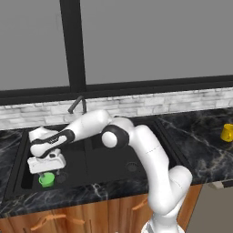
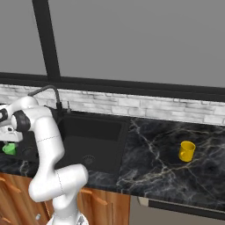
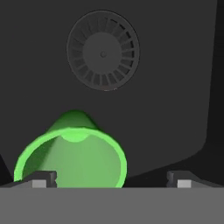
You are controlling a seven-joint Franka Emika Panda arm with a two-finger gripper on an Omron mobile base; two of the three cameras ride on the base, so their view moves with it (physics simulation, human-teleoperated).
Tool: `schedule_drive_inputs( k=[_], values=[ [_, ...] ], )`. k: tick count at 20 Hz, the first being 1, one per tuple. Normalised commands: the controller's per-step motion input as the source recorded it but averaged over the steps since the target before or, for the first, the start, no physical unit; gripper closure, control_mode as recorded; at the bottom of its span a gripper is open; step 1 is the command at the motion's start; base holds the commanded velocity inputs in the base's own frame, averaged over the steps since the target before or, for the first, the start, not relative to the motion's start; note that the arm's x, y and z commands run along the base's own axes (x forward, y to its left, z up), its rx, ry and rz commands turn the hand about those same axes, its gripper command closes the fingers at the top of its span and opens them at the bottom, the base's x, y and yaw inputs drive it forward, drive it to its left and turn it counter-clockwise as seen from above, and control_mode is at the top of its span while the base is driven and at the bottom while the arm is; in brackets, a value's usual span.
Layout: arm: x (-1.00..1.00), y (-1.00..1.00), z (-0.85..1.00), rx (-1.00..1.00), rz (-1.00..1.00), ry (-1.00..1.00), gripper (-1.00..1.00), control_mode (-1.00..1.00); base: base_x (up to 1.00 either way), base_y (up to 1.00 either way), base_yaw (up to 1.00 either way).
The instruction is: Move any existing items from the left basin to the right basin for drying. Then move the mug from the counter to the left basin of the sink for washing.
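One green cup (image 3: 72, 157) seen by left basin (image 1: 75, 157) drain; fingers (image 3: 43, 178) spread, apparently not touching it.

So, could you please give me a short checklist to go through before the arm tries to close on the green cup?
1. Pincer open: ok, fingertips stand wide apart.
2. Green cup upright in the left basin: ok.
3. Cup centred between the fingertips: not ok, it sits toward one fingertip.
4. Fingers low enough around the rim: cannot tell.
5. Right basin free to receive it: ok.
6. Yellow mug waiting on the counter: ok.
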Motion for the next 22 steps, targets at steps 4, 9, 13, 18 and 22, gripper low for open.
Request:
schedule_drive_inputs(
  k=[4, 9, 13, 18, 22],
  values=[
    [-0.03, -0.13, -0.18, 0.0, 0.0, -0.04, -1.0, -1.0, 0.0, 0.0, 0.0],
    [0.0, -0.02, -0.19, 0.0, 0.0, -0.05, -1.0, -1.0, 0.0, 0.0, 0.0],
    [0.0, 0.0, -0.1, 0.0, 0.0, -0.06, -1.0, -1.0, 0.0, 0.0, 0.0],
    [0.0, 0.0, -0.07, 0.0, 0.0, -0.11, -1.0, -1.0, 0.0, 0.0, 0.0],
    [-0.01, 0.0, -0.12, 0.0, 0.0, -0.09, -1.0, -1.0, 0.0, 0.0, 0.0]
  ],
)
